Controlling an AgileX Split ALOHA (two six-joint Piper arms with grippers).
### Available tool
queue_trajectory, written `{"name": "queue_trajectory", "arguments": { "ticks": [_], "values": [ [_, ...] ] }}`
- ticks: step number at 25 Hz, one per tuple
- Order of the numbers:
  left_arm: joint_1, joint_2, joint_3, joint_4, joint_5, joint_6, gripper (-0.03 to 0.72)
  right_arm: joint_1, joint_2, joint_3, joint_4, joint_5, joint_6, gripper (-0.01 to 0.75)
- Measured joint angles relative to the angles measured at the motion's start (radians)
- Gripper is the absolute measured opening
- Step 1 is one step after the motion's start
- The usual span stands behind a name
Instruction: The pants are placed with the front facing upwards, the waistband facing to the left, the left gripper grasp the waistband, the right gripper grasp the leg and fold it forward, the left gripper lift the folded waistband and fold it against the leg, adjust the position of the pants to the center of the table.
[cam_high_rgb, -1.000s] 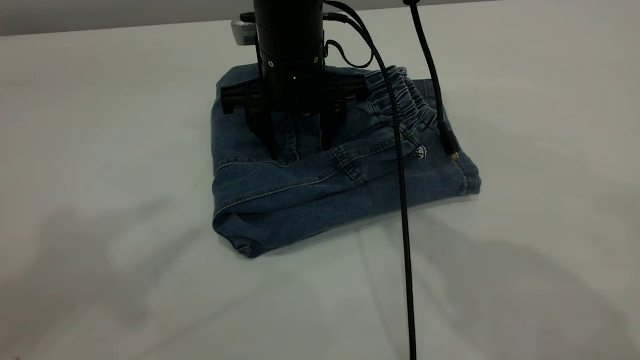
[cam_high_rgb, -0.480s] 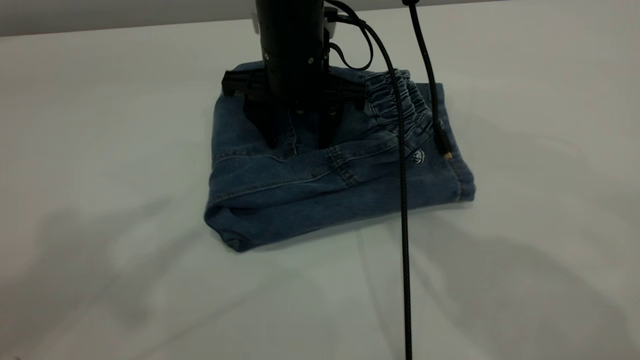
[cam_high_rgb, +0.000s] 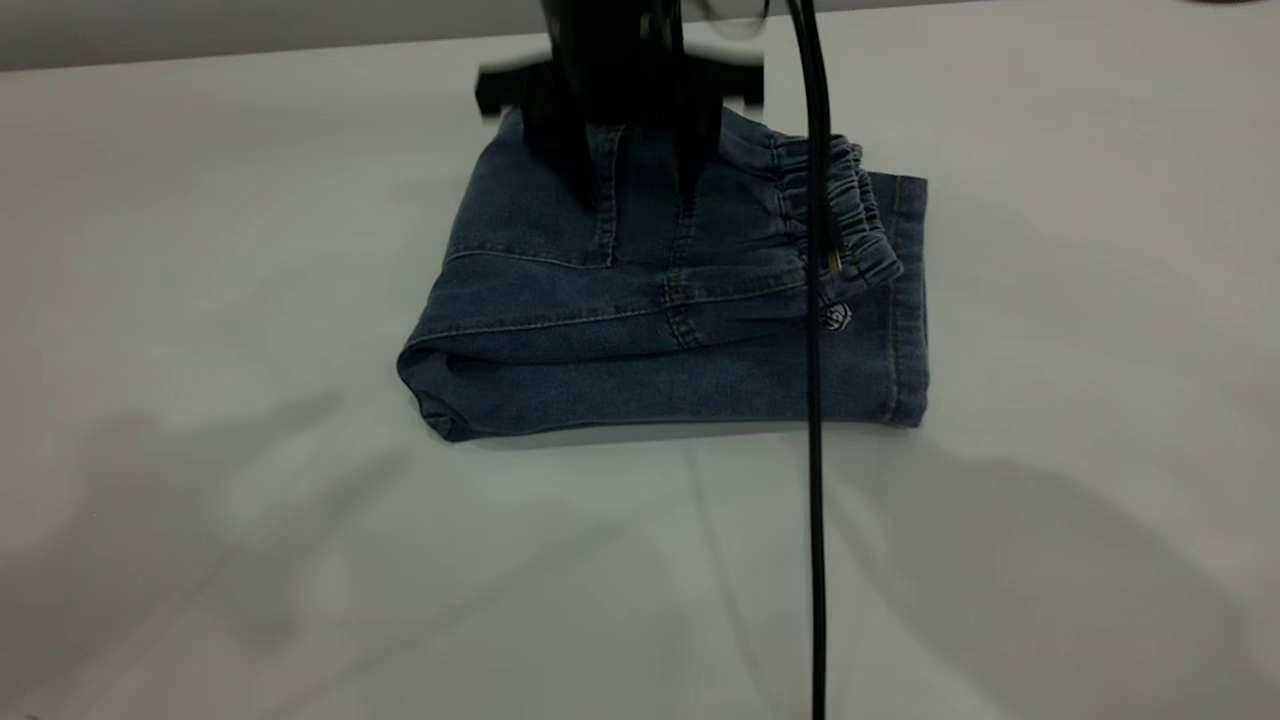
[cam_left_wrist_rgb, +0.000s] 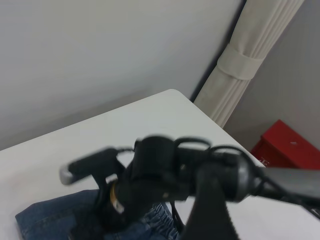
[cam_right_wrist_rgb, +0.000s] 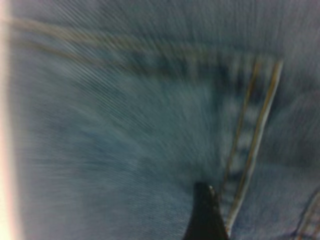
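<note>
Nearest the exterior camera is bare table (cam_high_rgb: 300, 560) with a black cable (cam_high_rgb: 815, 500) hanging down across the view. Behind it lie the pants (cam_high_rgb: 650, 330), already a compact folded bundle. The rounded fold edge faces the camera, the gathered waistband (cam_high_rgb: 840, 210) is turned over on top toward the right, and the leg (cam_high_rgb: 905, 330) is underneath with its stitched hem showing at the right edge. Both folds look done, so I judge this to be the last step, shifting the pants to the table centre. The bundle sits in the far half of the table, roughly mid-width. At the far part of the bundle is the right gripper (cam_high_rgb: 632, 190), pointing straight down, its two fingers spread wide apart and clamping nothing. The tips are on or just off the top denim layer, left of the waistband and beside a vertical seam. The right wrist view shows one fingertip (cam_right_wrist_rgb: 205, 215) right against the denim next to tan stitching; actual contact is too blurred to confirm. The left gripper shows in no view, so its state is unknown. The left wrist camera sits high and away, looking down on the right arm and a corner of the pants (cam_left_wrist_rgb: 50, 220). If more centring is needed, the next move calls for flat downward pressure and a slow slide so the top layer doesn't peel open. Otherwise it needs a straight lift so the tips don't snag the waistband.
</note>
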Motion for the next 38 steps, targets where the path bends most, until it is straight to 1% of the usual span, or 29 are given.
{"name": "queue_trajectory", "arguments": {
  "ticks": [4, 7, 12, 14, 17, 19, 23, 27, 29, 31, 33, 36, 38],
  "values": [
    [0.000, -0.007, 0.000, 0.002, 0.000, 0.000, 0.474, 0.002, -0.079, -0.090, 0.050, 0.005, -0.222, 0.405],
    [0.000, -0.032, 0.000, 0.009, 0.000, 0.001, 0.474, 0.002, -0.158, -0.103, 0.110, 0.014, -0.360, 0.384],
    [0.002, -0.131, 0.000, 0.100, 0.003, -0.010, 0.474, 0.002, -0.323, -0.067, 0.182, 0.015, -0.566, 0.369],
    [0.002, -0.197, 0.000, 0.164, -0.015, -0.048, 0.474, 0.002, -0.395, -0.034, 0.217, 0.015, -0.637, 0.367],
    [0.002, -0.297, 0.000, 0.277, -0.045, -0.155, 0.474, 0.002, -0.528, 0.040, 0.269, 0.015, -0.729, 0.367],
    [0.002, -0.362, -0.001, 0.356, -0.042, -0.242, 0.474, 0.002, -0.620, 0.110, 0.272, 0.014, -0.771, 0.367],
    [0.002, -0.492, -0.001, 0.541, 0.013, -0.429, 0.474, 0.002, -0.834, 0.291, 0.257, 0.013, -0.808, 0.367],
    [0.002, -0.591, 0.001, 0.729, 0.118, -0.605, 0.474, 0.002, -1.071, 0.513, 0.258, 0.013, -0.815, 0.367],
    [0.002, -0.625, 0.005, 0.803, 0.179, -0.665, 0.474, 0.002, -1.189, 0.630, 0.257, 0.013, -0.815, 0.367],
    [0.002, -0.654, 0.023, 0.867, 0.214, -0.709, 0.474, 0.002, -1.323, 0.754, 0.258, 0.002, -0.815, 0.367],
    [0.001, -0.686, 0.058, 0.902, 0.219, -0.742, 0.474, 0.002, -1.450, 0.896, 0.272, -0.051, -0.814, 0.367],
    [0.001, -0.751, 0.141, 0.903, 0.219, -0.779, 0.474, 0.002, -1.657, 1.108, 0.314, -0.157, -0.813, 0.367],
    [0.001, -0.800, 0.199, 0.899, 0.218, -0.806, 0.474, 0.002, -1.813, 1.257, 0.323, -0.188, -0.794, 0.367]
  ]
}}
